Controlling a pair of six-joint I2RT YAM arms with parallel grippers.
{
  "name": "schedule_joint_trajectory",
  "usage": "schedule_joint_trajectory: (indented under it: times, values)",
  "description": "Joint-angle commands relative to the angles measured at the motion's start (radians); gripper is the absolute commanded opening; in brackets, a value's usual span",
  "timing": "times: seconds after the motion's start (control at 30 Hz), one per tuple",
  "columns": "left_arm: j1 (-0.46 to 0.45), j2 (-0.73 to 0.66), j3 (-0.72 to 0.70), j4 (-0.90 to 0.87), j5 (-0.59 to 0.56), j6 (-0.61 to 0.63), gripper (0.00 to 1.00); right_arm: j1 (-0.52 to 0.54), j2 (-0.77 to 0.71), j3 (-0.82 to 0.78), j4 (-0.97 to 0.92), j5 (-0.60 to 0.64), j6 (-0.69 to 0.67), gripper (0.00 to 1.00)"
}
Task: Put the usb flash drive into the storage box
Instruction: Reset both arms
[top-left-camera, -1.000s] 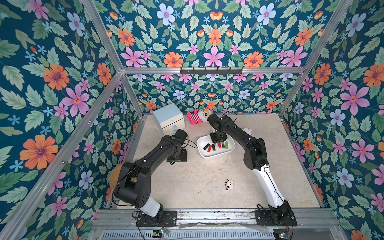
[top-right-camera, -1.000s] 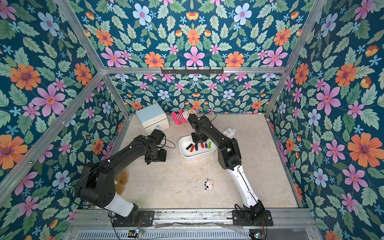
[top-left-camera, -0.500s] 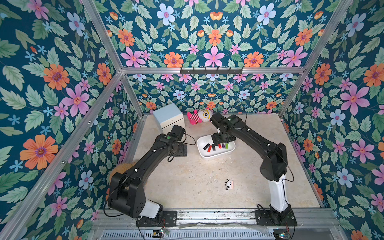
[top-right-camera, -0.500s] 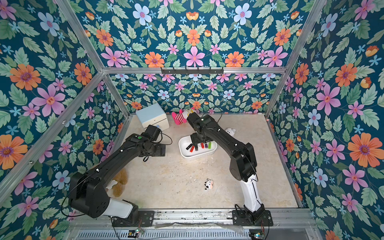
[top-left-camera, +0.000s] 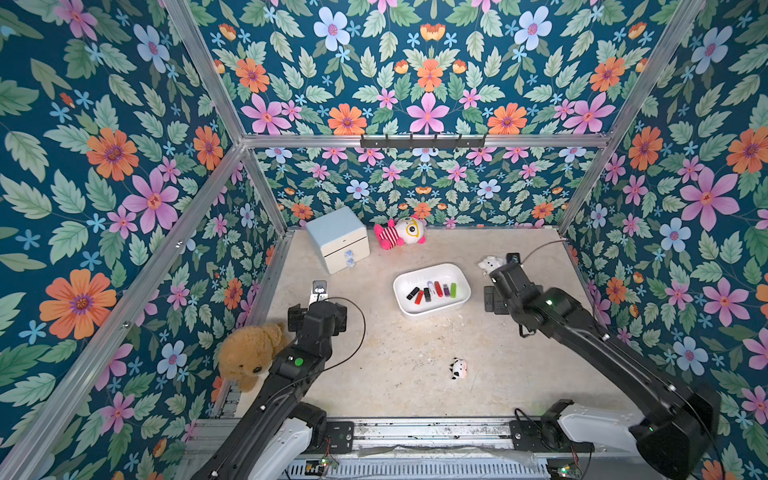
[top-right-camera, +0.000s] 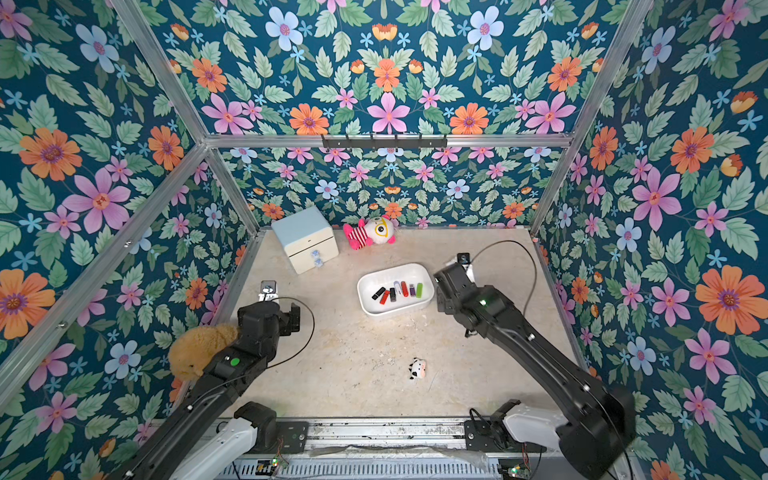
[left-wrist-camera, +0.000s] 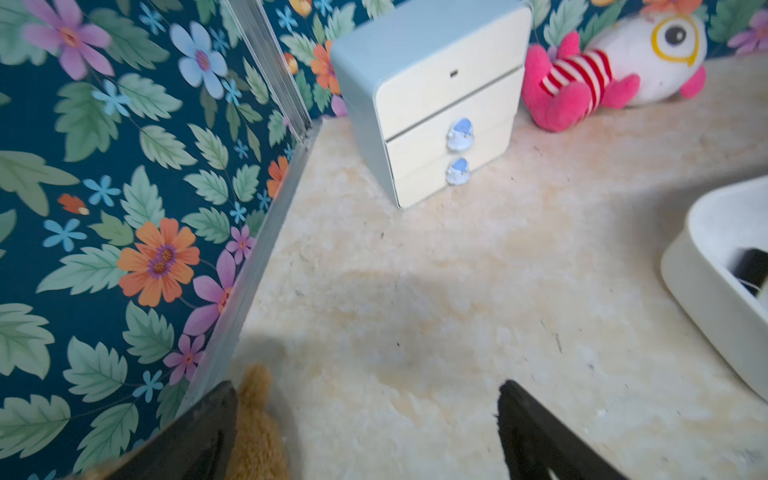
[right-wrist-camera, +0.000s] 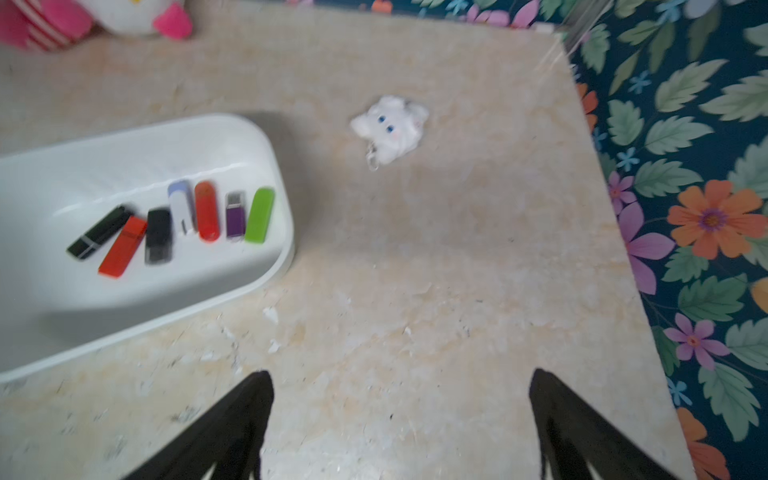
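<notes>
Beige counter (top-left-camera: 395, 365): white plastic storage box (top-left-camera: 436, 310) holds seven coloured usb flash drives (right-wrist-camera: 206, 212); left pincer (left-wrist-camera: 365, 390), right pincer (right-wrist-camera: 401, 374) wide open, empty.

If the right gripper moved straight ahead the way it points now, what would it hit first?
Probably the bare table, as the open right gripper seems angled down at it. Skimming above it, the small white plush toy lies almost dead ahead; depth is unclear.

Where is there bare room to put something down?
Biggest bare patch: beige tabletop between the shallow white plastic tray, small black-and-white cow toy and brown teddy bear. Crowded: inside the tray, with coloured flash drives, and by the pale-blue drawer cabinet and pink striped plush.
</notes>
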Motion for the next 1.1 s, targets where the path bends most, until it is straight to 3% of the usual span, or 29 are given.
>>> schedule_joint_trajectory:
  times: [0.0,0.13,0.23,0.3,0.43,0.53,0.57,0.6,0.63,0.67,0.7,0.73,0.8,0.87,0.97,1.0,1.07]
  values:
    - [0.004,-0.059,-0.120,0.382,-0.155,0.071,0.99,-0.013,-0.174,-0.187,0.353,0.208,-0.060,0.99]
    - [0.040,0.018,-0.272,0.697,-0.125,0.150,0.99,-0.023,-0.356,-0.399,0.616,0.304,-0.177,0.99]
    - [0.105,0.192,-0.302,0.903,-0.060,0.047,0.99,-0.066,-0.409,-0.462,0.634,0.318,-0.192,0.99]
    - [0.159,0.320,-0.259,0.930,0.023,-0.030,0.99,-0.108,-0.432,-0.511,0.670,0.289,-0.191,0.99]
    - [0.177,0.615,-0.249,1.192,0.093,0.117,0.99,-0.188,-0.456,-0.607,0.781,0.240,-0.197,0.99]
    - [0.195,0.778,-0.294,1.497,0.027,0.175,1.00,-0.234,-0.442,-0.654,0.869,0.213,-0.205,0.99]
    - [0.205,0.765,-0.266,1.403,0.073,0.138,0.99,-0.246,-0.430,-0.681,0.934,0.211,-0.222,0.99]
    - [0.237,0.747,-0.248,1.321,0.219,0.115,1.00,-0.258,-0.410,-0.718,1.028,0.209,-0.256,0.99]
    - [0.275,0.781,-0.263,1.381,0.379,0.130,1.00,-0.268,-0.384,-0.753,1.117,0.207,-0.286,0.99]
    - [0.278,0.836,-0.271,1.485,0.381,0.147,0.99,-0.282,-0.357,-0.777,1.180,0.197,-0.306,0.99]
    - [0.287,0.865,-0.267,1.498,0.278,0.085,1.00,-0.306,-0.319,-0.798,1.241,0.172,-0.325,0.99]
    - [0.324,0.877,-0.278,1.500,0.273,0.026,1.00,-0.338,-0.277,-0.810,1.290,0.144,-0.327,0.99]
    - [0.341,0.955,-0.293,1.655,0.291,0.047,0.99,-0.400,-0.186,-0.836,1.410,0.069,-0.300,0.99]
    - [0.340,0.901,-0.242,1.451,0.294,0.025,1.00,-0.452,-0.043,-0.850,1.578,0.007,-0.281,0.99]
    - [0.340,0.918,-0.223,1.446,0.272,0.020,1.00,-0.463,0.252,-0.806,1.782,-0.007,-0.289,0.99]
    - [0.341,0.917,-0.218,1.434,0.276,0.017,0.99,-0.454,0.351,-0.796,1.927,-0.034,-0.362,0.99]
    - [0.341,0.922,-0.221,1.450,0.275,0.019,1.00,-0.423,0.323,-0.795,1.874,-0.025,-0.373,0.99]
